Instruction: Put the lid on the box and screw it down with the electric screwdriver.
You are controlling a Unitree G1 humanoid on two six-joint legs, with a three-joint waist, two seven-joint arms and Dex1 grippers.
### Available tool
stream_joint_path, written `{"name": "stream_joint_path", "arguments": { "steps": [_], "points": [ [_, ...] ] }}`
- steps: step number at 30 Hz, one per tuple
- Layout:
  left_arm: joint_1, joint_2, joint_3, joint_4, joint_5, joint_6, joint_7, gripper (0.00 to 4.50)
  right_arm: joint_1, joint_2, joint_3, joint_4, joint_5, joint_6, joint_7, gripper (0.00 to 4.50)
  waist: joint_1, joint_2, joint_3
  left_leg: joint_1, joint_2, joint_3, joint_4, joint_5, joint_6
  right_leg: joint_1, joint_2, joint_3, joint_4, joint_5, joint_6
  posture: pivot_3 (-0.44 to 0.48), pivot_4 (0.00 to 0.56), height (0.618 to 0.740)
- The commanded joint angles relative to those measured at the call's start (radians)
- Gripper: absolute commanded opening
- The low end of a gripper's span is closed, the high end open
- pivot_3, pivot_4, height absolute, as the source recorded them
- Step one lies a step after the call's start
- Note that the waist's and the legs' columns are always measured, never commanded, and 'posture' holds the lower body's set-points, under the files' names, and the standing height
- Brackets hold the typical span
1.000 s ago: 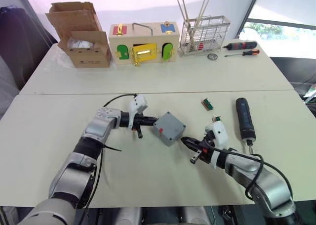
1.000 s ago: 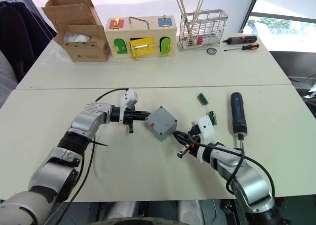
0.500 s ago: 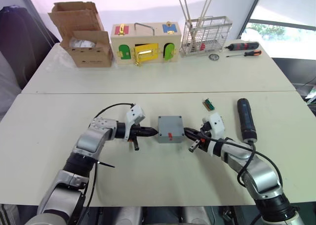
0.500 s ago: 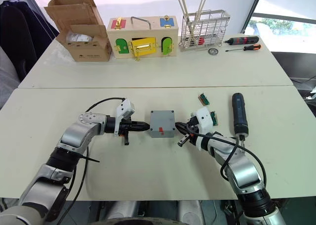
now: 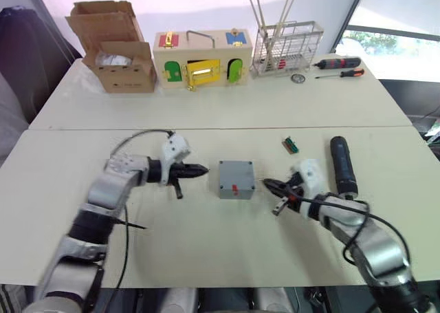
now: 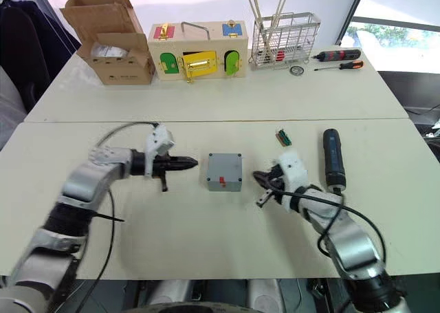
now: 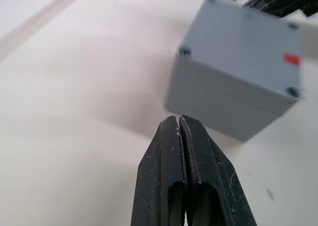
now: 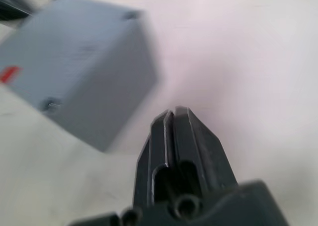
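Right tool (image 5: pixel 269 184) clenched, empty, near box (image 5: pixel 236 179) on its right. Left tool (image 5: pixel 201 168) clenched, empty, near box's left. Electric screwdriver (image 5: pixel 341 165) beyond right tool, long axis running near-to-far; right arm closer. Left wrist view shows corner screw holes on top of box.

1. Left arm reaches in from the table's left side, forearm roughly level, wrist pointing toward the table's middle.
2. Left gripper (image 5: pixel 199 169) fingers pressed together, empty, low over the table.
3. Right arm comes in from the near right corner, elbow bent.
4. Right gripper (image 5: pixel 269 184) fingers closed together, empty, pointing left.
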Motion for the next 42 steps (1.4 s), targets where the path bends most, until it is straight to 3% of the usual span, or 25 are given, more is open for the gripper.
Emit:
{"name": "stream_joint_path", "arguments": {
  "steps": [1, 4, 5, 10, 12, 13, 20, 23, 27, 40, 41, 42],
  "points": [
    [-0.059, -0.028, 0.019, -0.192, -0.144, 0.106, 0.012, 0.0, 0.04, 0.085, -0.18, -0.163, 0.159, 0.07, -0.046, 0.04, 0.011, 0.0, 0.0, 0.0, 0.0, 0.0, 0.001, -0.001, 0.002, 0.001, 0.0, 0.0, 0.0, 0.0, 0.0, 0.0, 0.15, 0.73],
    [-0.052, -0.048, -0.018, -0.23, -0.216, 0.14, -0.018, 0.0, 0.088, 0.113, -0.273, -0.199, 0.199, 0.088, -0.069, 0.89, 0.011, 0.002, -0.001, 0.003, 0.0, 0.0, 0.0, -0.002, 0.004, 0.004, 0.0, 0.0, 0.0, 0.0, 0.0, 0.0, 0.15, 0.73],
    [-0.049, -0.054, -0.036, -0.218, -0.216, 0.132, -0.024, 0.0, 0.104, 0.108, -0.278, -0.198, 0.189, 0.088, -0.076, 1.45, 0.01, 0.002, -0.001, 0.003, 0.0, 0.0, 0.0, -0.002, 0.004, 0.004, 0.0, 0.0, 0.0, 0.0, 0.0, 0.0, 0.15, 0.73],
    [-0.089, -0.082, -0.159, -0.055, -0.064, -0.042, -0.008, 0.0, 0.169, 0.073, -0.279, -0.126, 0.125, 0.042, -0.082, 3.72, 0.01, 0.003, -0.001, 0.004, -0.001, 0.001, 0.0, -0.002, 0.004, 0.004, 0.001, 0.0, 0.0, 0.0, 0.0, 0.0, 0.15, 0.73],
    [-0.102, -0.089, -0.18, -0.014, -0.031, -0.086, -0.009, 0.0, 0.172, 0.066, -0.273, -0.101, 0.114, 0.028, -0.083, 4.39, 0.01, 0.003, -0.001, 0.004, -0.001, 0.001, 0.0, -0.002, 0.004, 0.004, 0.001, 0.0, 0.0, 0.0, 0.0, 0.0, 0.15, 0.73],
    [-0.105, -0.091, -0.192, 0.001, -0.014, -0.109, -0.012, 0.0, 0.17, 0.063, -0.268, -0.086, 0.106, 0.015, -0.081, 4.49, 0.01, 0.003, -0.001, 0.004, -0.001, 0.001, 0.0, -0.002, 0.004, 0.004, 0.001, 0.0, 0.0, 0.0, 0.0, 0.0, 0.15, 0.73],
    [-0.113, -0.111, -0.189, 0.025, -0.008, -0.137, -0.014, 0.0, 0.054, 0.11, -0.193, 0.09, 0.045, -0.045, -0.135, 4.49, 0.005, 0.003, -0.001, 0.004, 0.0, 0.001, 0.0, -0.002, 0.004, 0.003, 0.001, 0.0, 0.0, 0.0, 0.0, 0.0, 0.15, 0.73],
    [-0.107, -0.107, -0.184, 0.013, -0.014, -0.126, -0.01, 0.0, 0.029, 0.104, -0.179, 0.13, 0.028, -0.055, -0.139, 3.84, 0.008, 0.003, 0.0, 0.003, 0.0, 0.001, 0.0, -0.002, 0.004, 0.003, 0.001, 0.0, 0.0, 0.0, 0.0, 0.0, 0.15, 0.73],
    [-0.093, -0.1, -0.18, -0.01, -0.027, -0.105, -0.003, 0.0, 0.007, 0.085, -0.161, 0.17, 0.005, -0.079, -0.127, 2.64, 0.009, 0.003, 0.0, 0.003, 0.0, 0.001, 0.0, -0.002, 0.004, 0.003, 0.001, 0.0, 0.0, 0.0, 0.0, 0.0, 0.15, 0.73],
    [-0.066, -0.085, -0.196, -0.04, -0.017, -0.094, 0.013, 0.0, -0.015, 0.101, -0.18, 0.198, 0.008, -0.1, -0.138, 2.64, 0.009, 0.003, 0.0, 0.003, 0.0, 0.001, 0.0, -0.002, 0.004, 0.003, 0.001, 0.0, 0.0, 0.0, 0.0, 0.0, 0.15, 0.73],
    [-0.065, -0.085, -0.197, -0.041, -0.018, -0.094, 0.013, 0.0, -0.014, 0.101, -0.181, 0.198, 0.009, -0.101, -0.139, 2.0, 0.008, 0.003, 0.0, 0.003, 0.0, 0.001, 0.0, -0.002, 0.004, 0.003, 0.001, 0.0, 0.0, 0.0, 0.0, 0.0, 0.15, 0.73],
    [-0.064, -0.085, -0.198, -0.042, -0.019, -0.093, 0.012, 0.0, -0.012, 0.102, -0.182, 0.198, 0.011, -0.103, -0.137, 1.72, 0.008, 0.003, 0.0, 0.003, 0.0, 0.001, 0.0, -0.002, 0.004, 0.003, 0.001, 0.0, 0.0, 0.0, 0.0, 0.0, 0.15, 0.73]
  ]
}}
